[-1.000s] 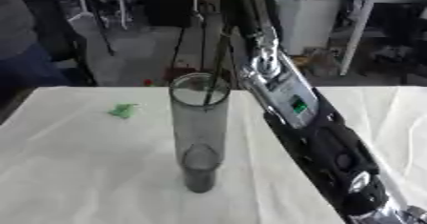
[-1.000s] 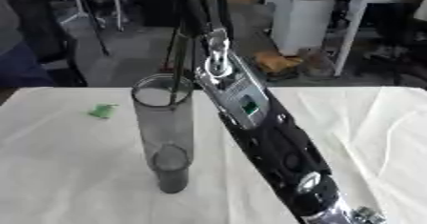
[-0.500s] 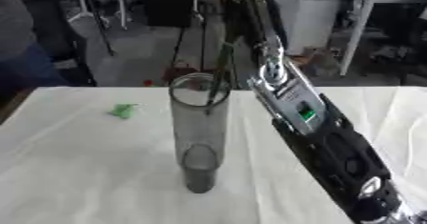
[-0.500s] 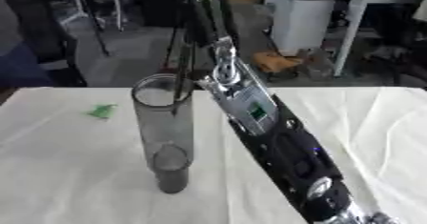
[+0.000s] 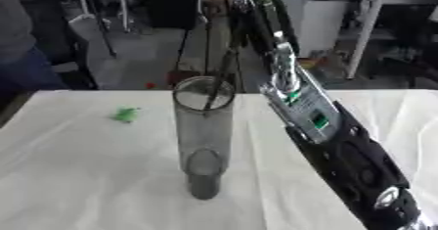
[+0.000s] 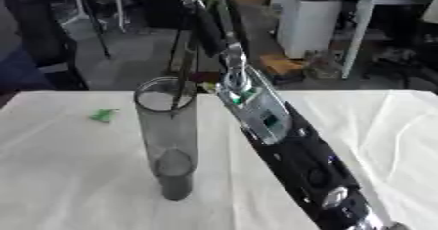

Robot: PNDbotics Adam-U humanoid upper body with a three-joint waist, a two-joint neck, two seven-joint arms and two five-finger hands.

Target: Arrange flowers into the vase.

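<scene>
Near the middle of the white cloth-covered table, left eye view: a tall, clear grey cylindrical vase stands upright. Thin dark flower stems slant down into its open mouth from above, their lower ends just inside the rim. The black and silver right arm rises from the lower right corner towards the top centre; the right hand lies at the top edge, at the upper part of the stems, too blurred to tell whether its fingers are closed on them. A small green scrap lies on the cloth well apart from the vase, towards the table's far left edge.

Right eye view: the vase stands left of centre, with the stems entering its mouth at a slant. The arm crosses just beside the vase's right side. The hand again meets the stems at the top edge, its grip unreadable. The green scrap lies left of the vase.
</scene>
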